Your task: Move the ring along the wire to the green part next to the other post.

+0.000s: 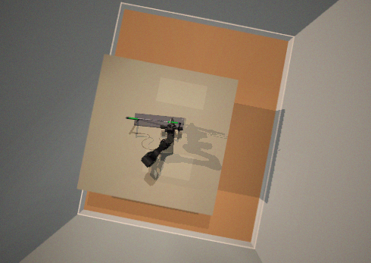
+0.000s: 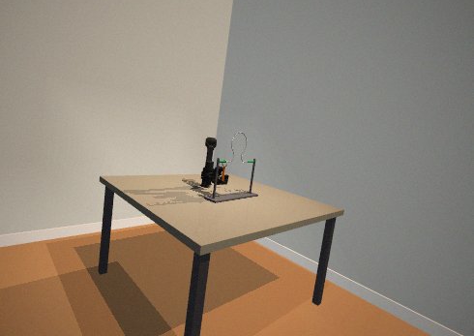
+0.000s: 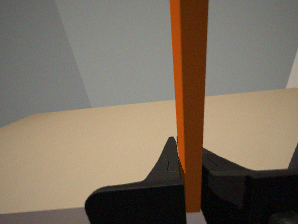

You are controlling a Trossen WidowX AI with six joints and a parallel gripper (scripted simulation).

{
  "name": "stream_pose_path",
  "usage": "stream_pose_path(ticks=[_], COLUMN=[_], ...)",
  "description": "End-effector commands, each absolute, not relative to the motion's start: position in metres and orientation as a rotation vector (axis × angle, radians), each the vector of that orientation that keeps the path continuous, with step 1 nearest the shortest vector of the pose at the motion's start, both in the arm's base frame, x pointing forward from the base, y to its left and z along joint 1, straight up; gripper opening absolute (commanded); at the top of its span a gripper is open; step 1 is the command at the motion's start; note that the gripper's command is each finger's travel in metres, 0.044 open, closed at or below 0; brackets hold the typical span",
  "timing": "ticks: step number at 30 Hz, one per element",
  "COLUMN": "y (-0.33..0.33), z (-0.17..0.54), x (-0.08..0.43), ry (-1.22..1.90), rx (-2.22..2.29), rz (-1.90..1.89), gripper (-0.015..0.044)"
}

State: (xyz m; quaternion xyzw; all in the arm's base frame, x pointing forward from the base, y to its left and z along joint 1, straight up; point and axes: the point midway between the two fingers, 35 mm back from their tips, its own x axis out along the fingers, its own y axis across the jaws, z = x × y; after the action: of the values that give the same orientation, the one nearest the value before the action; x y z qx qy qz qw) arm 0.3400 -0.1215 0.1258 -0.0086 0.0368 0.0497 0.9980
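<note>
The orange handle (image 2: 223, 174) (image 3: 193, 75) hangs upright below the ring (image 2: 222, 164), which is small in view and sits around the green part (image 2: 222, 162) (image 1: 173, 122) next to the near-left post (image 2: 216, 179). My gripper (image 3: 175, 141) is shut on the handle, one finger on each side near its lower end. The grey wire (image 2: 239, 133) rises in a tall loop between the two green parts. The other green part (image 2: 251, 162) (image 1: 132, 118) is beside the other post (image 2: 252, 179). The exact gap between ring and wire is too small to tell.
The posts stand on a flat grey base (image 2: 232, 198) (image 1: 155, 117) on the table (image 2: 271, 217) (image 1: 125, 86). The arm (image 1: 163, 146) (image 2: 210, 156) reaches in from the side of the wire opposite the exterior view.
</note>
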Motion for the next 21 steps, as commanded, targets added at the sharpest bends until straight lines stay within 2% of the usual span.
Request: stream_pose_path(ticks=[1,21], y=[-0.1214,-0.1209], z=[0.1291,0.1380], x=[0.3402,0.3401], ry=[0.071,0.070], rx=[-0.019,-0.020], rz=[0.099,0.099], gripper=[-0.0150,-0.0150])
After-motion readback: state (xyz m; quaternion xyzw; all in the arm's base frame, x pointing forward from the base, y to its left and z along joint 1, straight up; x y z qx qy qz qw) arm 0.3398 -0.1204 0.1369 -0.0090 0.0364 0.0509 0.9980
